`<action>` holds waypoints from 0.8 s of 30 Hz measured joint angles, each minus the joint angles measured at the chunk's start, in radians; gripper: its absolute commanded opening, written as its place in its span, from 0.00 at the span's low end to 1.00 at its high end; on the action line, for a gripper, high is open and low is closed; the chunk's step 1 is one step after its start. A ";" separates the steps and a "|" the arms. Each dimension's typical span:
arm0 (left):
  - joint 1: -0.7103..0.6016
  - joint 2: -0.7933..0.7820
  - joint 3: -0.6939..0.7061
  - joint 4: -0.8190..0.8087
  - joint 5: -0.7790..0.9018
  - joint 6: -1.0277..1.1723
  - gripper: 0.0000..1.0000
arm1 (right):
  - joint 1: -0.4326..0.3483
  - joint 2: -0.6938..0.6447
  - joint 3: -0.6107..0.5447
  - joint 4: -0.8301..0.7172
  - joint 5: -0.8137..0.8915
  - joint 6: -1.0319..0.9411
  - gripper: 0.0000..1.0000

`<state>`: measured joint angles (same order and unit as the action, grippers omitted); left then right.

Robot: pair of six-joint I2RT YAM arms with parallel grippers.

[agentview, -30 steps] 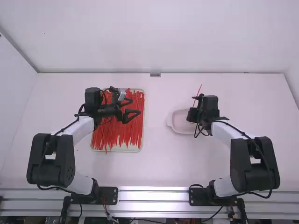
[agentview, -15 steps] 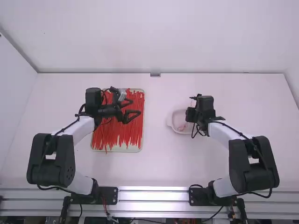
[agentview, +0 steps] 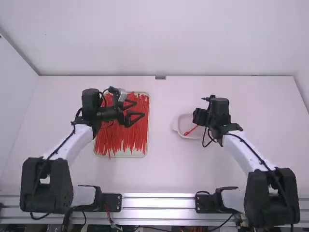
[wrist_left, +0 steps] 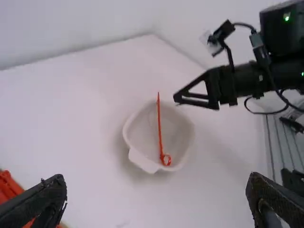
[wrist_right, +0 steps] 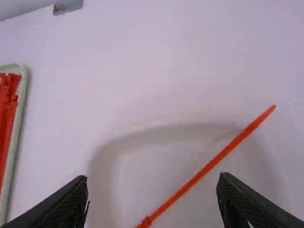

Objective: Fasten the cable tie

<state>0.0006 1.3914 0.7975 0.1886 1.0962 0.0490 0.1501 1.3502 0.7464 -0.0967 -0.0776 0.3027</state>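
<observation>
A fastened red cable tie (agentview: 191, 129) (wrist_left: 160, 130) (wrist_right: 209, 164) lies loose in a small white bowl (agentview: 182, 126) (wrist_left: 137, 137) (wrist_right: 142, 156), its loop low and its tail leaning over the rim. My right gripper (agentview: 199, 117) (wrist_left: 183, 99) hovers open just beside the bowl, holding nothing. My left gripper (agentview: 136, 117) stands open over a tray (agentview: 145, 151) of dozens of loose red cable ties (agentview: 120, 133), a little above them. In the left wrist view both of its own fingertips (wrist_left: 38, 202) are spread wide with nothing between.
The tray's pale rim (wrist_right: 12, 142) and red ties show at the edge of the right wrist view. A small grey bracket (agentview: 160, 77) (wrist_right: 66, 7) sits at the table's far wall. Bare white table lies between tray and bowl.
The right gripper let go of the red tie, which dropped from upright into the bowl; the gripper then drew back slightly. The left gripper rose a little over the tray.
</observation>
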 measured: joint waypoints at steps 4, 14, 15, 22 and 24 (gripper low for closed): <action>-0.001 -0.101 0.000 -0.117 -0.054 -0.075 0.99 | 0.006 -0.119 0.000 -0.103 0.000 0.022 0.78; -0.001 -0.187 0.000 -0.414 -0.182 -0.123 0.99 | 0.090 -0.324 0.000 -0.294 0.007 0.061 0.88; -0.001 -0.187 0.000 -0.422 -0.187 -0.126 0.99 | 0.100 -0.339 0.000 -0.312 0.012 0.064 0.88; -0.001 -0.187 0.000 -0.421 -0.189 -0.132 0.98 | 0.153 -0.369 0.000 -0.333 0.038 0.066 0.98; -0.001 -0.193 -0.003 -0.397 -0.193 -0.127 0.95 | 0.156 -0.377 -0.009 -0.315 0.045 0.060 0.95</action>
<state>-0.0002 1.1984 0.7948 -0.2089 0.9031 -0.0776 0.3058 0.9733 0.7376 -0.4118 -0.0326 0.3622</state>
